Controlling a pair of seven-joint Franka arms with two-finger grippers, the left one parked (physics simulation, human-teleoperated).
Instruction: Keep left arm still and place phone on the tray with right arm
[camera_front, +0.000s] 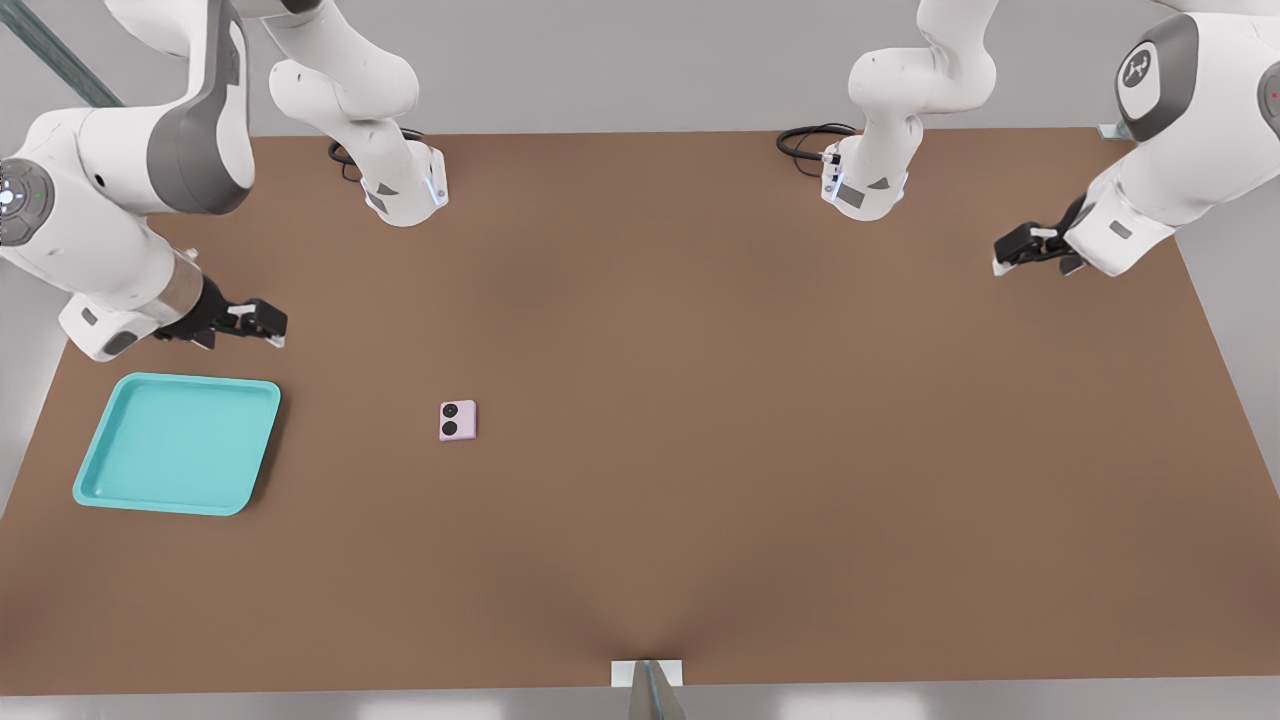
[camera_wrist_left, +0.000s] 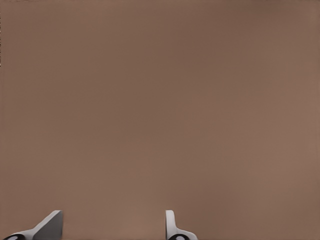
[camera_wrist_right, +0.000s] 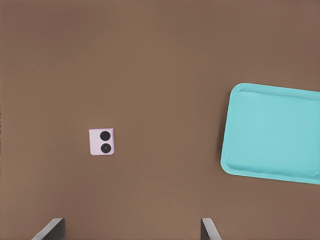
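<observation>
**Ana:** Nearest the lens, a small pale bracket (camera_front: 647, 674) sits on the desk (camera_front: 700, 500) edge. Up from it, the phone (camera_front: 458, 420) lies flat on the brown top, lenses up, well apart from the tray (camera_front: 110, 490), which sits toward the front view's left of the phone.

**Ben:** And the right arm (camera_front: 100, 230)?

**Ana:** Its jaws (camera_front: 262, 322) hang in the air beyond the tray's far rim, on the tray's side of the phone and touching neither. In the right wrist view the two fingertips (camera_wrist_right: 52, 229) stand wide apart with nothing between them, so the jaws are released and empty.

**Ben:** What could go wrong from here?

**Ana:** As I judge it, the phone is thin and lies flush on the desk. If the fingers come down short of the surface they would close over its top edges and slip off; too deep and they would jam against the desk. Descending off-centre could nudge the phone sideways instead of straddling it.

**Ben:** And at the tray?

**Ana:** The raised rim is the risk. Carried too low, the phone could clip it and shove the light tray, or end up propped on the rim rather than flat inside.
</observation>
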